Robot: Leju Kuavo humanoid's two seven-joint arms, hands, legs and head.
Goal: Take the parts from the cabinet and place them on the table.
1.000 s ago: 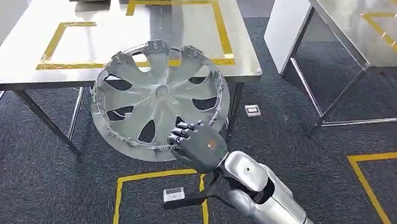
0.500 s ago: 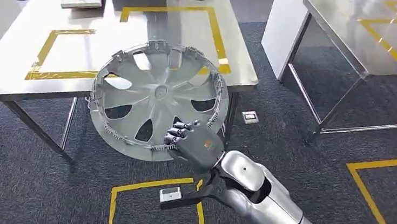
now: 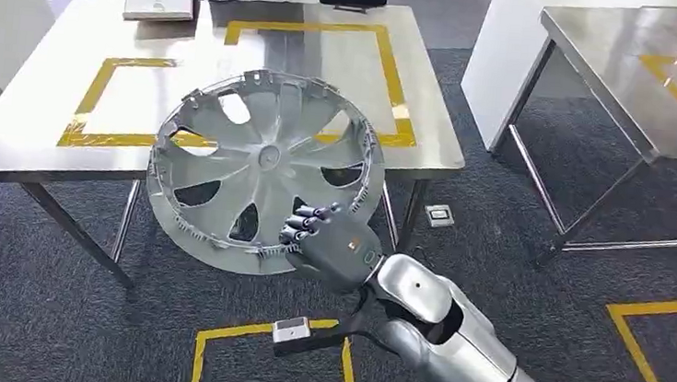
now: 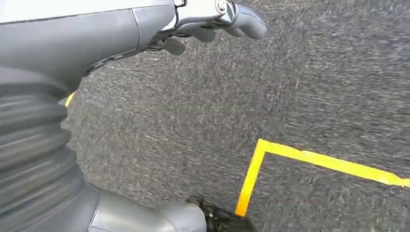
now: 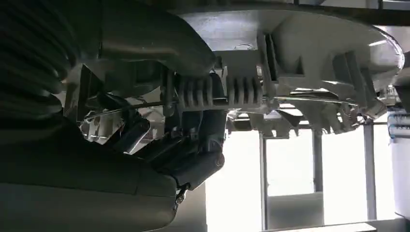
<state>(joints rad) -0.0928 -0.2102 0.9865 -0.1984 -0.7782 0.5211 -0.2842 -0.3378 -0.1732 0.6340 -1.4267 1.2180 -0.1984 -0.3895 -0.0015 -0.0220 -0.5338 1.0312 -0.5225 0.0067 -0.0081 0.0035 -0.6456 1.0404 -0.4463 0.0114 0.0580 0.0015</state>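
One hubcap (image 3: 263, 171) hangs from our right hand (image 3: 335, 246), gripped at its near rim. It overlaps the table's (image 3: 61, 144) front edge, beyond our hand. Our left hand (image 4: 212, 21) hangs empty, fingers curled.

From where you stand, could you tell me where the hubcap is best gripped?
By its rim. The hubcap is a wide, thin disc with a clip-ringed edge, and the right hand holds it there, at the edge nearest the robot, fingers curled over it from below.

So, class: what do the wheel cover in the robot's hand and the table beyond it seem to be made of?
Wheel cover: likely silver-painted plastic; satin sheen, thin moulded spokes, small clips along the rim.
Table: apparently stainless steel; brushed, reflective top on thin metal legs, marked with yellow tape.
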